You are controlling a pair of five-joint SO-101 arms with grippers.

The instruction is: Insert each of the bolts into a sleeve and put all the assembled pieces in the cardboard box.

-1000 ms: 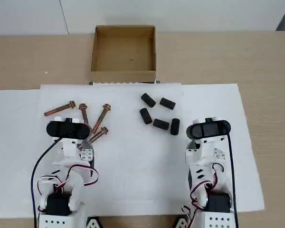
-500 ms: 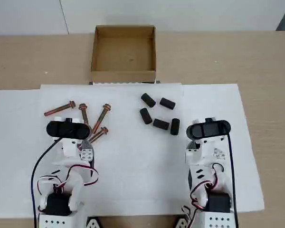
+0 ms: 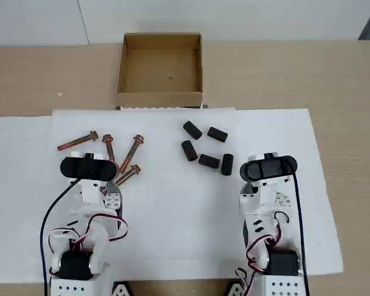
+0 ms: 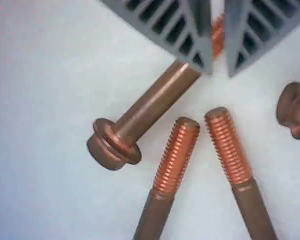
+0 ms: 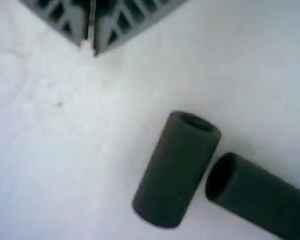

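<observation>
- On the table [image 3: 345,74], a smooth white paper sheet [image 3: 172,209] carries all the loose parts. The two arms sit at its near edge.
- At the left lie five copper-coloured bolts [image 3: 134,148]. Each has a smooth shank, a ribbed threaded tip and a round flanged head.
- The left arm [image 3: 88,168] is where it was a second ago. The left fingers [image 4: 182,27] are grey, ribbed wedges, drawn almost together with a slim gap and grasping nothing.
- One flanged bolt [image 4: 150,107] lies flat right under those tips, its thread showing through the gap. Two threaded ends [image 4: 172,155] point towards the tips from just beside it.
- At the far middle, an open, square cardboard box [image 3: 160,68] of plain brown board touches the sheet's far edge. No piece lies in it.
- Right of centre lie five short black sleeves [image 3: 208,161], matte hollow tubes, all on their sides.
- The right arm [image 3: 268,168] has shifted slightly left, towards the sleeves, since the earlier frame.
- The right fingers [image 5: 65,12] are pressed together on nothing. The nearest sleeve [image 5: 177,167] lies close by but apart from them, with another sleeve [image 5: 260,200] almost touching it.
</observation>
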